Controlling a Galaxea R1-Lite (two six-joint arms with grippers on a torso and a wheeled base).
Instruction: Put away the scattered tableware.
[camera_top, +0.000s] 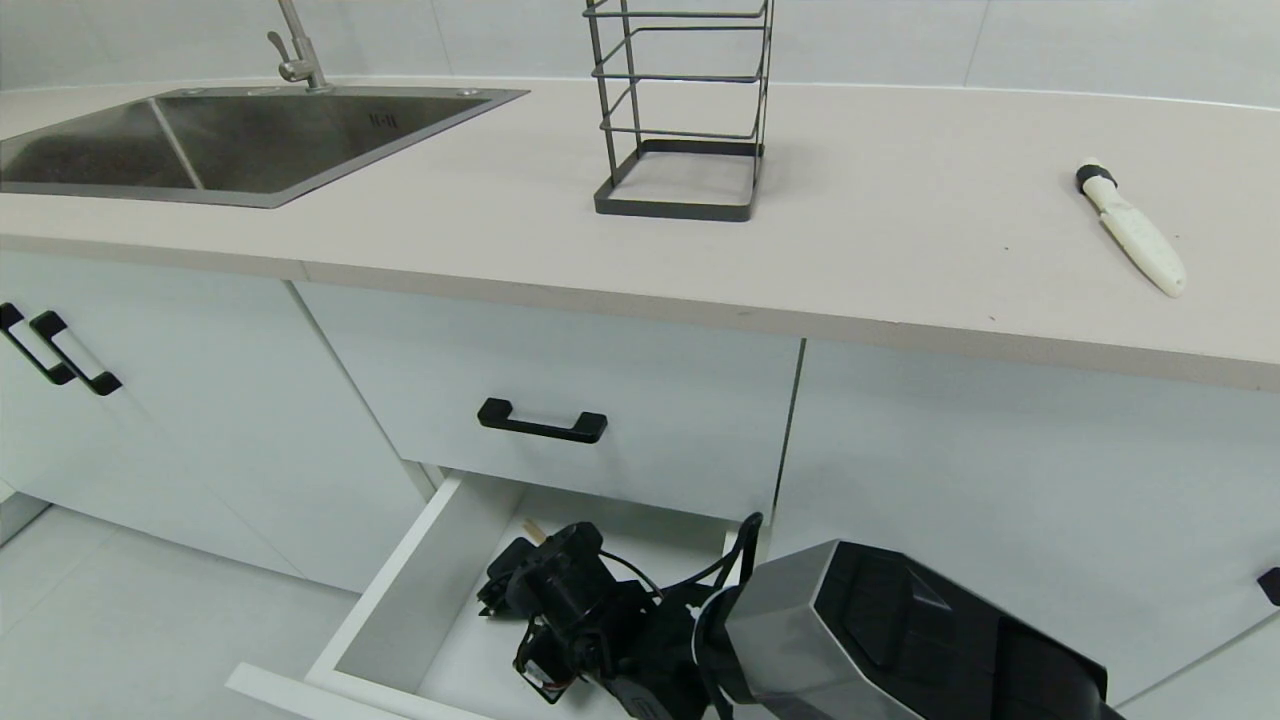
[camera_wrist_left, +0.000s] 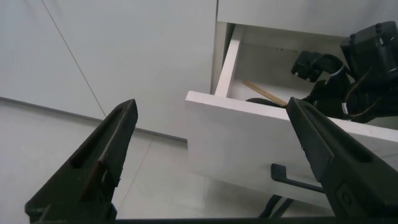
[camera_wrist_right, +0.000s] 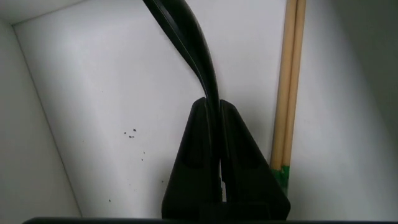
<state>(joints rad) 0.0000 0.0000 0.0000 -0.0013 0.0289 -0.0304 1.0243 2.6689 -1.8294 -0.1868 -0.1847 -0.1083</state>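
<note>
Fingers (camera_wrist_right: 199, 149) of my right gripper (camera_wrist_right: 219, 109) clamp the slim black curved utensil (camera_wrist_right: 186, 37) inside the white drawer (camera_wrist_right: 93, 93) — I'd lay it flat beside the green-tipped wooden chopsticks (camera_wrist_right: 289, 74), then release.

Black utensil (camera_wrist_right: 186, 37), tan green-tipped chopsticks (camera_wrist_right: 289, 81), white drawer (camera_wrist_right: 93, 93)

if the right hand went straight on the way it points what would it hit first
Probably the drawer floor; the right hand, shut on a black utensil, points into it, with the chopsticks off to one side. Depth is unclear.
</note>
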